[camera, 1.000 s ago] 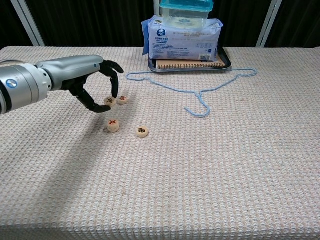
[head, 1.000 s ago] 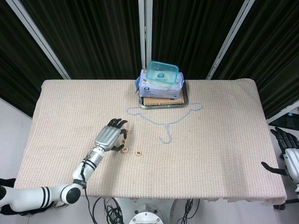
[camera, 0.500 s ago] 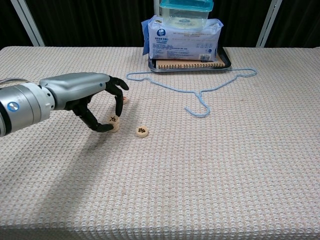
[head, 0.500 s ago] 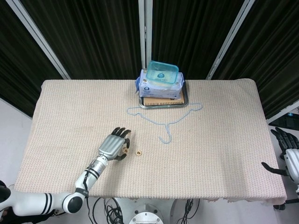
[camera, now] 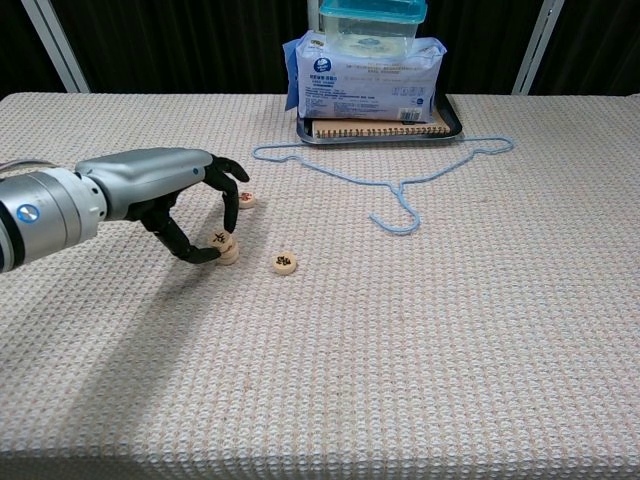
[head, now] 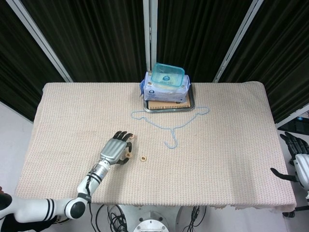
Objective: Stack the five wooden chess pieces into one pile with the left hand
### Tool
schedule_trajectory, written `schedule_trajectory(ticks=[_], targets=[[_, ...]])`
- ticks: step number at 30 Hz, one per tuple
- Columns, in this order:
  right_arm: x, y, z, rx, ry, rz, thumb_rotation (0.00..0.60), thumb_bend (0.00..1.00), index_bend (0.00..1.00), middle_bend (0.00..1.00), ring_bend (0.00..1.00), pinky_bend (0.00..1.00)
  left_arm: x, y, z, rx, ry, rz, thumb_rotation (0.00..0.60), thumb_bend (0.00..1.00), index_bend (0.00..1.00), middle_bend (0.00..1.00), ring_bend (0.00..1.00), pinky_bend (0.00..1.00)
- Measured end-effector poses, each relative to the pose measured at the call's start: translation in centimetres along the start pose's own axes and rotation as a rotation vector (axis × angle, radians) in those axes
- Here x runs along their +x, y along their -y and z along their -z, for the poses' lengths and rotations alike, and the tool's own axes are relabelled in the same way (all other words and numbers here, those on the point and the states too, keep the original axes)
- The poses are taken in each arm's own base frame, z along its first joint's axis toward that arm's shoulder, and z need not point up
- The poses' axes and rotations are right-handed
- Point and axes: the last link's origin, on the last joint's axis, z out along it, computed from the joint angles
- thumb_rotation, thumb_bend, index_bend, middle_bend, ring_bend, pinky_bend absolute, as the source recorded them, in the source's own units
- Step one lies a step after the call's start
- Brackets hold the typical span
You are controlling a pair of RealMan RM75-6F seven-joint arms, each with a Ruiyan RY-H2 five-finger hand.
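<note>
Black curtains are hanging behind a surface (camera: 480, 330) covered in a pale woven cloth, and I am working near its front left part. My left hand (camera: 175, 195) is arching over a small stack of wooden chess pieces (camera: 225, 247), thumb and a fingertip closing on the top disc from either side; I am pinching it, I think, though from the chest view I cannot be sure whether the disc is already resting on the one below. The stack looks two pieces high, possibly more, since my fingers are hiding part of it.

Two other pieces are lying loose. One (camera: 284, 263) is sitting just beside the stack, to its right and slightly nearer the front edge. The other (camera: 245, 199) is lying behind the stack, toward the blue wire hanger (camera: 400, 180) (which is well clear of my work). The discs are flat and round, so no long axis matters; what matters is direction. From my left hand the right-side piece is the shorter reach, a small sideways shift past the stack.

My right hand (head: 297, 159) is hanging off the far right edge, fingers spread, holding nothing, and it is much farther from every piece.

A tray (camera: 450, 128) with a packet and a lidded box is standing at the back.
</note>
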Motion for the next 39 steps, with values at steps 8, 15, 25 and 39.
schedule_trajectory(ticks=[8,15,25,39], targets=[[0.1,-0.1,0.1,-0.002,0.000,-0.002,0.600,0.11,0.00,0.00,0.00,0.00,0.1,0.1,-0.3,0.000,-0.005,0.000,0.600,0.29,0.47,0.08,0.00,0.00],[0.1,-0.1,0.0,-0.005,0.000,-0.003,0.600,0.11,0.00,0.00,0.00,0.00,-0.1,0.1,-0.4,-0.001,0.003,-0.001,0.600,0.29,0.46,0.08,0.00,0.00],[0.1,-0.1,0.1,-0.003,0.001,-0.002,0.600,0.11,0.00,0.00,0.00,0.00,0.0,-0.1,-0.2,-0.008,0.004,0.002,0.600,0.28,0.43,0.08,0.00,0.00],[0.1,0.0,0.0,-0.002,0.003,0.001,0.600,0.11,0.00,0.00,0.00,0.00,5.2,-1.5,1.8,-0.039,-0.062,0.009,0.600,0.28,0.42,0.07,0.00,0.00]])
